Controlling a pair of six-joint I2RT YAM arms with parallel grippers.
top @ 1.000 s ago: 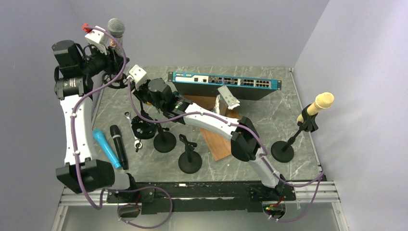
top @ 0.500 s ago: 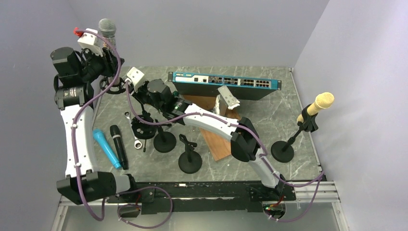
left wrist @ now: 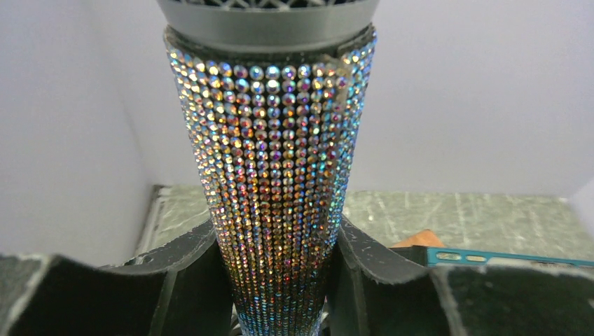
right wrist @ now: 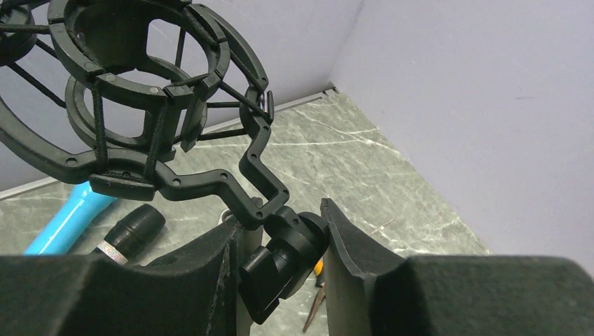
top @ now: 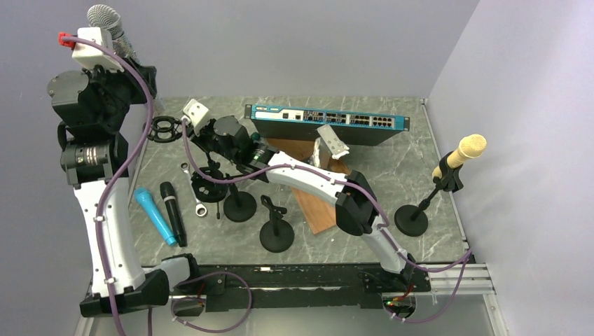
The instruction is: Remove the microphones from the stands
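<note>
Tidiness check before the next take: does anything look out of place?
A blue microphone and a black microphone lie flat on the table while two stands beside them sit empty. Nothing looks broken.

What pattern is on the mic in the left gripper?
Rows of iridescent rhinestones cover the microphone; clearest in left wrist.
</note>
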